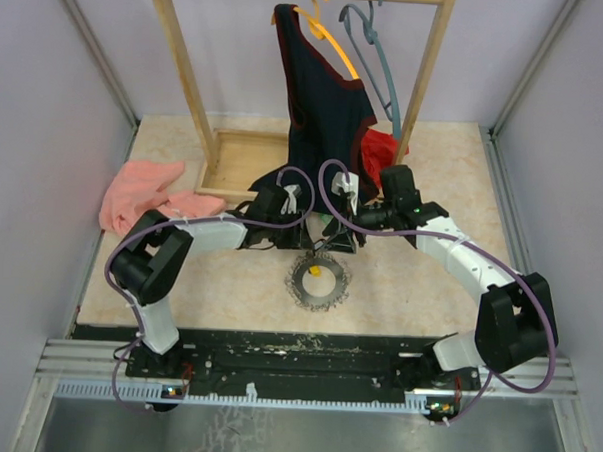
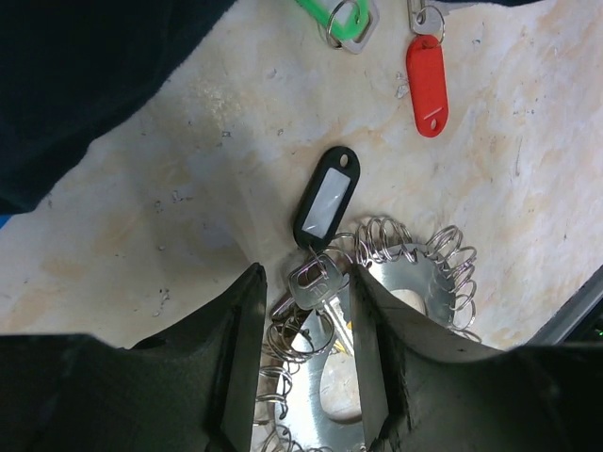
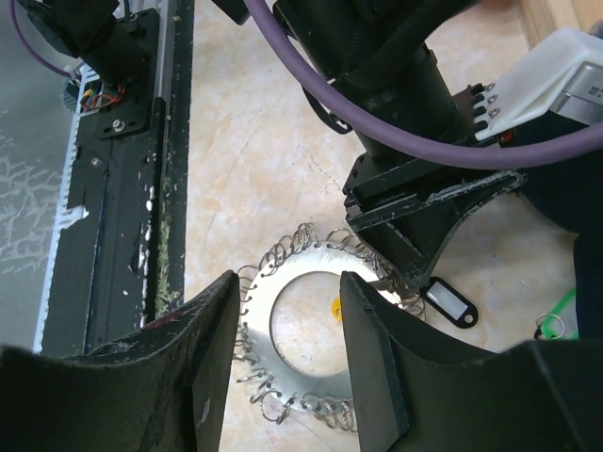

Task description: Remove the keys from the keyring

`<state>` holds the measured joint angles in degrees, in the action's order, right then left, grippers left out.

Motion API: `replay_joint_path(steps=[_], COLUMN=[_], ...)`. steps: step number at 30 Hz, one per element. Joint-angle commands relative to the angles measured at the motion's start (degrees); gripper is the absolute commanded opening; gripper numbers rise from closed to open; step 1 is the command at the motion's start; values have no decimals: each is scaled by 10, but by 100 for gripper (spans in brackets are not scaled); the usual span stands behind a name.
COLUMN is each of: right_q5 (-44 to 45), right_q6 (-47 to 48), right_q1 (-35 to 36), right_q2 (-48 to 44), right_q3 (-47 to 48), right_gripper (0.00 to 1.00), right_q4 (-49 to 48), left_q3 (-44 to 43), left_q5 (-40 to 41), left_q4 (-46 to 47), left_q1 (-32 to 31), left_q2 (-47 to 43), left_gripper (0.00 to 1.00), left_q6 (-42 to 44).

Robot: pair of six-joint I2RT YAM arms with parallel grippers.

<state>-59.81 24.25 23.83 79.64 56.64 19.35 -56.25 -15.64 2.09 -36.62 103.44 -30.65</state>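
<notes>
The keyring [image 3: 306, 363] is a flat silvery disc with a wide hole and small wire loops round its rim; it lies on the table [image 1: 429, 292] between the arms [image 1: 317, 280]. My left gripper [image 2: 303, 282] is open at the ring's far edge [image 2: 415, 292]. A silver key [image 2: 316, 282] with a black tag [image 2: 327, 198] lies between its fingers, with a gap on each side. A green-tagged key [image 2: 344, 19] and a red-tagged key [image 2: 427, 83] lie loose beyond. My right gripper [image 3: 288, 282] hangs open above the ring, holding nothing. A yellow tag [image 3: 336, 307] shows in the hole.
A wooden clothes rack [image 1: 183, 71] stands at the back with a dark garment [image 1: 322, 97], an orange hanger [image 1: 330, 37] and a grey hanger [image 1: 379, 59]. Pink cloth [image 1: 143, 189] lies far left, red cloth [image 1: 383, 147] behind the right arm. A black rail [image 3: 122, 188] marks the table's near edge.
</notes>
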Motion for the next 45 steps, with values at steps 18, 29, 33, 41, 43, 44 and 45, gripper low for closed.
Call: replay_joint_path(steps=[18, 29, 33, 41, 43, 44, 45], right_q5=[-28, -32, -33, -35, -35, -37, -39], right_q6=[-1, -2, -3, -2, -1, -1, 0], right_q1=[-4, -4, -4, -4, -4, -4, -4], right_q2=[-13, -16, -17, -21, -22, -23, -23], right_q3=[10, 10, 11, 11, 11, 11, 11], right_gripper=[47, 47, 47, 47, 47, 47, 47], right_q4=[-23, -23, -22, -22, -22, -21, -21], left_q3=[-60, -66, -71, -73, -64, -54, -41], left_q5=[-6, 5, 3, -2, -8, -15, -24], left_q4=[-25, -59, -66, -55, -39, -22, 0], left_q1=[-11, -16, -17, -17, -16, -15, -13], left_q2=[59, 63, 67, 46, 25, 11, -5], left_gripper=[31, 28, 19, 0, 0, 0, 0], left_q6=[-22, -19, -18, -22, -30, -34, -41])
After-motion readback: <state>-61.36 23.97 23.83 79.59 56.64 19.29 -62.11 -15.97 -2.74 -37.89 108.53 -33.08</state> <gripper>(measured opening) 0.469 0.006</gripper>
